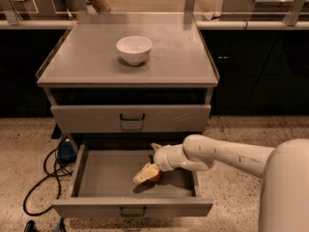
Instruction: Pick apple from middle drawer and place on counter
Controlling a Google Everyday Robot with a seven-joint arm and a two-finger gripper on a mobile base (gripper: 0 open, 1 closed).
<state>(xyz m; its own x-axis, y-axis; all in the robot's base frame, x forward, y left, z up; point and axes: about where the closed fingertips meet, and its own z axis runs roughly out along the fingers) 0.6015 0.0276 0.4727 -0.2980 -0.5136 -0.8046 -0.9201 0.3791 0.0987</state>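
Note:
The middle drawer (104,180) of the grey cabinet is pulled open. The small red-orange apple (155,177) lies on the drawer floor right of the middle. My gripper (147,162) reaches into the drawer from the right and is open. Its lower cream finger (143,173) lies against the apple's left side and partly hides it. The other finger (155,147) points toward the drawer's back. The counter (178,57) on top of the cabinet is flat and grey.
A white bowl (133,48) stands on the counter, near its middle. A shut drawer front (130,118) with a dark handle sits above the open drawer. Black cables (41,180) and a blue object (65,151) lie on the speckled floor at the left.

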